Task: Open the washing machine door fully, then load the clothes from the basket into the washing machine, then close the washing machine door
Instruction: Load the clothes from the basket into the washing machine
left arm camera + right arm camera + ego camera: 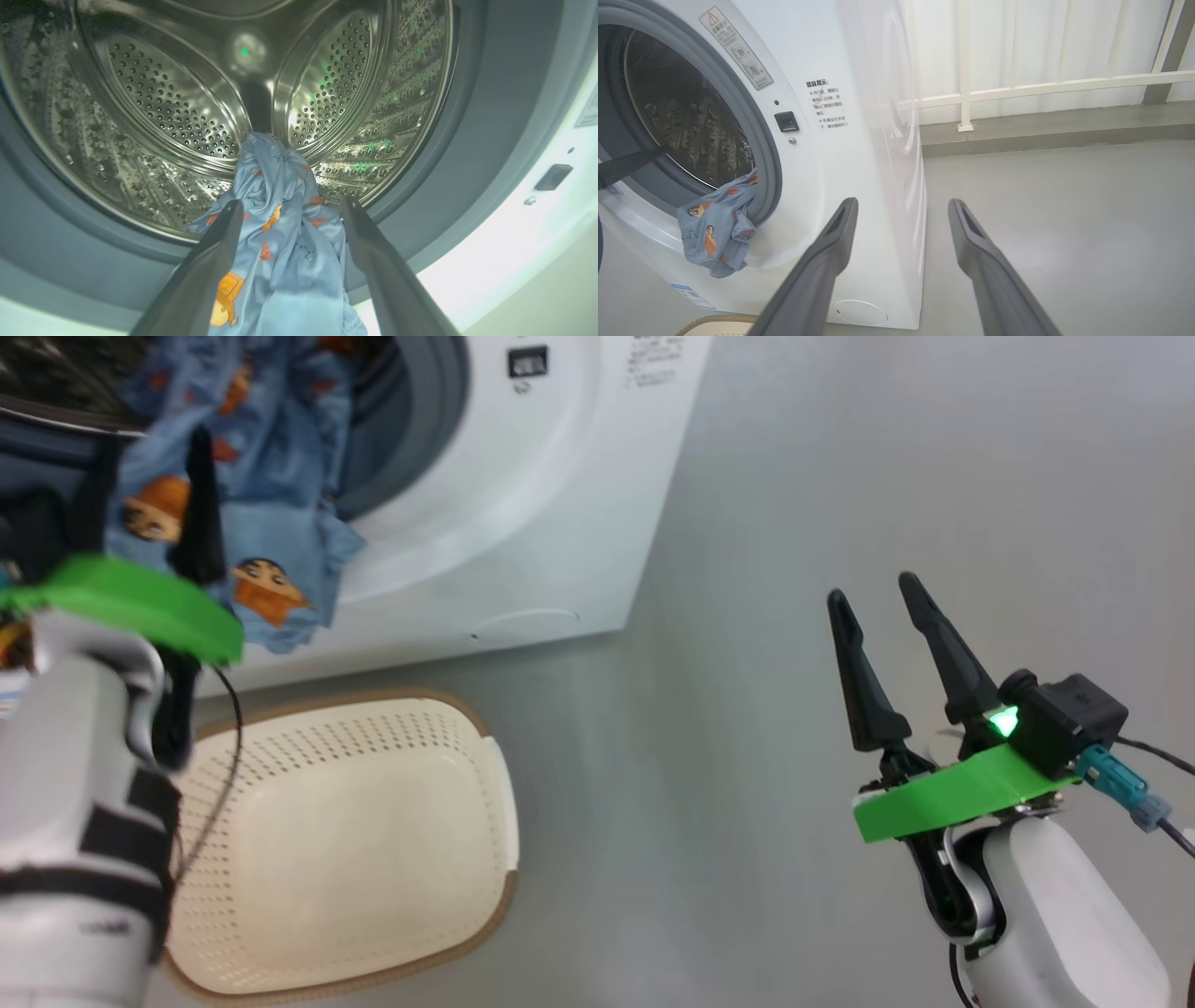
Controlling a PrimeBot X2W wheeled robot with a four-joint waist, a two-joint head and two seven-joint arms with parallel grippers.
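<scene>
The washing machine (560, 476) stands with its round opening uncovered; its door is out of view. The light-blue printed clothes (271, 532) hang half out of the drum, draped over the grey gasket and down the white front. My left gripper (154, 434) is open at the mouth of the drum. In the left wrist view the clothes (285, 233) lie between its spread fingers (224, 233) without being pinched. The cream basket (345, 840) sits on the floor below, with nothing in it. Off to the right, over bare floor, my right gripper (870, 586) is open and holds nothing.
The perforated steel drum (177, 107) is deep behind the cloth. Grey floor (1064, 210) stretches to the right of the washing machine (859, 140), up to a white railing (1017, 88) and wall. The basket rim (714, 321) lies just below the machine's front.
</scene>
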